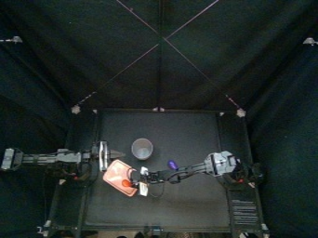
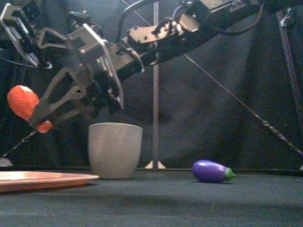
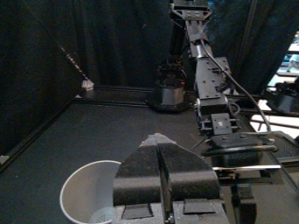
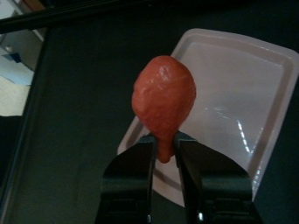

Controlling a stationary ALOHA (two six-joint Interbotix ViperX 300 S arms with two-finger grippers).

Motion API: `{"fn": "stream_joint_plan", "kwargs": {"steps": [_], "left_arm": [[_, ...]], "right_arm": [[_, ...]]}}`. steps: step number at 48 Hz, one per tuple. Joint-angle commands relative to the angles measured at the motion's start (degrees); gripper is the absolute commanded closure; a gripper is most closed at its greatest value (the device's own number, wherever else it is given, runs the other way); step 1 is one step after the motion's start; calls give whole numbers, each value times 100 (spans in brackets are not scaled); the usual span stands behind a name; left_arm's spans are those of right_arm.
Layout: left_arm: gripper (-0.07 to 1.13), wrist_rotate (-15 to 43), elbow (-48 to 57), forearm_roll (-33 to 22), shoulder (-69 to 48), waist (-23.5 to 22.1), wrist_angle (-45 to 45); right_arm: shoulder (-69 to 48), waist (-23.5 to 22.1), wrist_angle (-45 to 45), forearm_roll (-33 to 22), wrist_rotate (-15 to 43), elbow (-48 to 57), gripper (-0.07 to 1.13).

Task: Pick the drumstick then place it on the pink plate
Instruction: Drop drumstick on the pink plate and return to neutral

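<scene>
My right arm (image 2: pixel 178 34) comes in from its side, stretched past the middle and sloping down toward the far end of the counter (image 2: pixel 154 199). The right fingers (image 4: pixel 165 161) are pinched narrow on the thin end of the orange-red drumstick (image 4: pixel 163 87), whose fat end points away beyond the fingertips. The drumstick hangs in the air, clear of everything. The pink plate (image 4: pixel 239 83) lies flat on the counter below the fingers, apart from the drumstick. The grey cup (image 2: pixel 115 149) stands behind the fingers, toward the arm's base, and a purple toy eggplant (image 2: pixel 213 171) lies farther back that way. My left arm (image 1: pixel 50 158) is held raised at its own side. The left fingers (image 3: pixel 162 153) are pressed together on nothing, with the cup just beside them.
</scene>
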Motion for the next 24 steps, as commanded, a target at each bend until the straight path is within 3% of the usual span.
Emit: {"fn": "stream_joint_plan", "kwargs": {"steps": [1, 12, 24], "left_arm": [[93, 0, -62, 9, 0, 18, -53], [93, 0, -53, 18, 0, 18, -53], [93, 0, -53, 18, 0, 18, -53]], "right_arm": [[-114, -158, -9, -18, 9, -211, 49], [-97, -255, -26, -158, 9, -229, 27], [-281, -211, -141, -167, 9, -123, 26]]}}
